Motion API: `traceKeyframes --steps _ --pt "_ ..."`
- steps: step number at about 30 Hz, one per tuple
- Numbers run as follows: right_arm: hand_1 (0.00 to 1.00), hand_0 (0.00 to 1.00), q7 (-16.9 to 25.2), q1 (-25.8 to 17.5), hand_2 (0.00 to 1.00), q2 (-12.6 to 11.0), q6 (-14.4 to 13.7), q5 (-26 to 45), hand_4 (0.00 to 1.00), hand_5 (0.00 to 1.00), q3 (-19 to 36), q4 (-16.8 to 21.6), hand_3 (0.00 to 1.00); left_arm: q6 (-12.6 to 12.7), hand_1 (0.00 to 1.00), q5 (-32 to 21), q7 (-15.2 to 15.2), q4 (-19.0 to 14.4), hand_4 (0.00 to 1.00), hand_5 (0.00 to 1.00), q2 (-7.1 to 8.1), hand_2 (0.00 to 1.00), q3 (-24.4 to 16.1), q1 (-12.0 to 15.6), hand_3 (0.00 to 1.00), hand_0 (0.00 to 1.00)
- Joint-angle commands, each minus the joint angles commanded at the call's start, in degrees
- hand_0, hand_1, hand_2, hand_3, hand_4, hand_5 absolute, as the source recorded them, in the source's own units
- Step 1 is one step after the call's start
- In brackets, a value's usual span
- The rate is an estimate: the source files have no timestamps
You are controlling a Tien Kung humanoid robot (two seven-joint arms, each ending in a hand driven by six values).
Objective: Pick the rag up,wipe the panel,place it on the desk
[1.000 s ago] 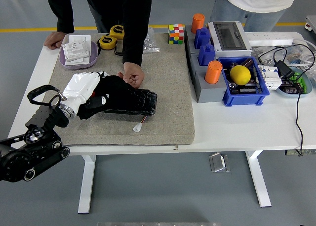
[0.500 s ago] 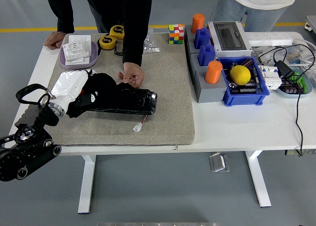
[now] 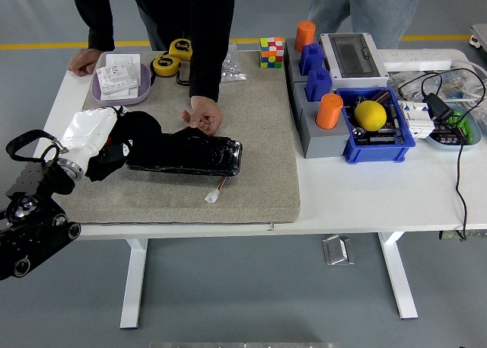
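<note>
I am gripping the black rag point(image 3: 141, 129) in my left hand point(image 3: 95, 135) at the panel's point(image 3: 186, 156) nine o'clock end, wiping, while a person's hand point(image 3: 202, 116) is steadying it at twelve o'clock.

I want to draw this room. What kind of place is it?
Probably a robot lab or workshop: yellow tape measures, a grey electrical box and a blue parts bin sit on the white table.

A coarse, matt felt-like mat point(image 3: 259, 173) is laid over the smooth white table point(image 3: 380, 196). The black panel point(image 3: 199, 156) is seen as glossy plastic. The rag point(image 3: 90, 129) appears black and matt, the blue bin point(image 3: 374, 147) moulded plastic.
</note>
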Motion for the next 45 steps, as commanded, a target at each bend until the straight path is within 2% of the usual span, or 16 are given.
traceKeyframes --steps 11,17,23,34,35,40,41,45 --pt "0.673 0.79 -0.1 0.13 0.719 0.27 -0.17 -0.34 0.998 0.512 0.75 0.13 0.661 0.28 0.18 0.88 -0.66 1.53 0.494 0.002 2.31 0.637 -5.32 3.02 0.694 0.274" --pt "0.673 0.791 -0.19 -0.05 0.718 0.4 -0.21 -0.36 0.998 0.513 1.36 0.09 0.663 0.51 0.18 0.85 -1.0 2.04 0.494 0.002 3.24 0.636 -6.86 4.03 0.693 0.274" --pt "0.673 0.792 -0.14 0.0 0.719 0.68 -0.29 -0.51 0.998 0.514 1.88 0.16 0.663 1.09 0.18 -0.25 -1.98 3.61 0.492 0.002 2.6 0.636 -6.98 4.37 0.693 0.273" --pt "0.674 0.792 -0.27 -0.14 0.718 0.92 -0.41 -1.26 0.998 0.516 2.86 0.38 0.663 3.17 0.182 -4.66 -6.48 8.73 0.492 0.002 1.27 0.633 -7.02 5.49 0.694 0.288" --pt "0.673 0.792 -0.29 -0.12 0.719 0.89 -0.42 -1.43 0.998 0.516 2.99 0.43 0.664 3.43 0.291 -5.26 -7.24 9.03 0.496 0.002 1.18 0.556 -7.19 5.67 0.555 0.313" --pt "0.673 0.792 -0.29 -0.18 0.719 0.93 -0.44 -1.52 0.998 0.516 3.11 0.43 0.664 3.8 0.291 -6.83 -8.74 10.31 0.496 0.002 0.69 0.556 -6.86 5.82 0.555 0.313" --pt "0.673 0.792 -0.27 -0.17 0.719 0.97 -0.45 -1.55 0.998 0.516 3.16 0.43 0.664 3.78 0.38 -7.2 -8.91 10.54 0.502 0.002 0.6 0.559 -6.71 5.9 0.555 0.335" --pt "0.674 0.792 -0.24 -0.2 0.719 1.02 -0.5 -1.81 0.998 0.517 3.49 0.45 0.663 3.7 0.38 -8.31 -9.56 11.5 0.502 0.002 -0.08 0.559 -6.42 6.2 0.555 0.335"
